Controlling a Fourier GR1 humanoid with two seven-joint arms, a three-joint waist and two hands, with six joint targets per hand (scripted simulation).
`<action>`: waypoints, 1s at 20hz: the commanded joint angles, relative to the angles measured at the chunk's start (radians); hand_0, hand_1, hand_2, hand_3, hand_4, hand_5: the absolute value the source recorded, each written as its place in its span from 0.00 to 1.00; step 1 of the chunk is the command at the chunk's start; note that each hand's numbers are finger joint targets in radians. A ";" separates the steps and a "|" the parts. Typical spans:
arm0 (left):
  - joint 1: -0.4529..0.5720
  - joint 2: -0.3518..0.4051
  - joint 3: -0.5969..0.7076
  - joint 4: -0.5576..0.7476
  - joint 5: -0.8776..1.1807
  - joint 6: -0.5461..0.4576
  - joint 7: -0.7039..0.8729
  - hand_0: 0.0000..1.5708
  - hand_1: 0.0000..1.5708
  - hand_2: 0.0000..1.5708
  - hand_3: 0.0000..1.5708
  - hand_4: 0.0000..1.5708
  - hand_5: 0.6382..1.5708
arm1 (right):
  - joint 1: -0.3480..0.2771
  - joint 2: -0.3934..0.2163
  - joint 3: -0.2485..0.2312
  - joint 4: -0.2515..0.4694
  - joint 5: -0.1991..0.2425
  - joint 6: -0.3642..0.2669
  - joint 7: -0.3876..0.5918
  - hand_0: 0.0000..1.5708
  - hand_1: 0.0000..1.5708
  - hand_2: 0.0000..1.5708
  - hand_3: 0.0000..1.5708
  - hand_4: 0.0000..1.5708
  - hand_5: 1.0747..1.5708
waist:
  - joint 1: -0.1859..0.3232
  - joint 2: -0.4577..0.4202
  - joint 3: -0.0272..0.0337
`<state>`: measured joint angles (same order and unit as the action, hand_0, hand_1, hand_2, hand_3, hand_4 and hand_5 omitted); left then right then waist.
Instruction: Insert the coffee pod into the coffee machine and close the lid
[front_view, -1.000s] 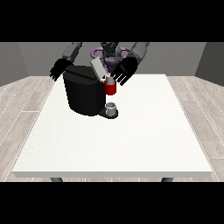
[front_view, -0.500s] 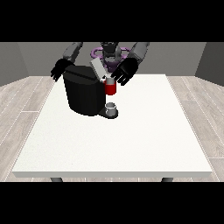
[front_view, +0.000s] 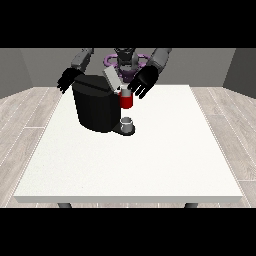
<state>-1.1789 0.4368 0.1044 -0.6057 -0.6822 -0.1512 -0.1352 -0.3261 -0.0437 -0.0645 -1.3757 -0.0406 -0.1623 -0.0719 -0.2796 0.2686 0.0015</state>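
The white table is the biggest thing here, and everything is described from the black coffee machine, which stands on the table's far part, toward the view's left.

On top of the coffee machine, at its side toward the view's right, the grey lid stands tilted up, so it is not yet closed. Just below the lid, at the machine's front corner, there is a red part, and a small white thing sits on its top. I believe this is the coffee pod, resting in or at the slot, but I cannot tell how deep it sits. Below it, at the foot of the machine, a small grey cup stands on the base.

The robot hand at the view's right hovers just beside the lid and above the red part, with fingers spread and straight, holding nothing. The robot hand at the view's left is behind the machine's far corner, fingers also relaxed and empty.

The pod is probably light, stiff and a little slippery, so I would press it from the top. The lid is a rigid hinged flap, and pushing on its upper free edge should fold it down.
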 joint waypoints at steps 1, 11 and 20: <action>0.013 0.004 -0.009 -0.001 -0.018 0.006 -0.012 0.67 0.67 0.72 0.61 0.23 1.00 | 0.000 0.004 -0.005 0.005 0.001 -0.015 0.014 0.00 0.00 0.00 0.00 0.26 1.00 | 0.013 -0.010 -0.0014; 0.000 0.011 -0.047 0.012 -0.062 -0.046 -0.017 0.00 0.00 0.00 0.00 0.00 1.00 | 0.017 0.010 0.016 0.005 0.015 -0.010 -0.005 0.00 0.00 0.00 0.00 0.22 1.00 | -0.008 -0.006 -0.0011; 0.049 -0.005 -0.057 -0.021 -0.072 -0.076 -0.033 0.00 0.00 0.00 0.00 0.00 1.00 | 0.052 -0.037 -0.051 0.060 -0.020 0.018 -0.054 0.00 0.00 0.00 0.00 0.26 1.00 | 0.039 -0.066 -0.0010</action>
<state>-1.1531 0.4455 0.0544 -0.6171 -0.7517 -0.2016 -0.1744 -0.3054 -0.0494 -0.0754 -1.3474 -0.0357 -0.1733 -0.0821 -0.2558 0.2339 0.0010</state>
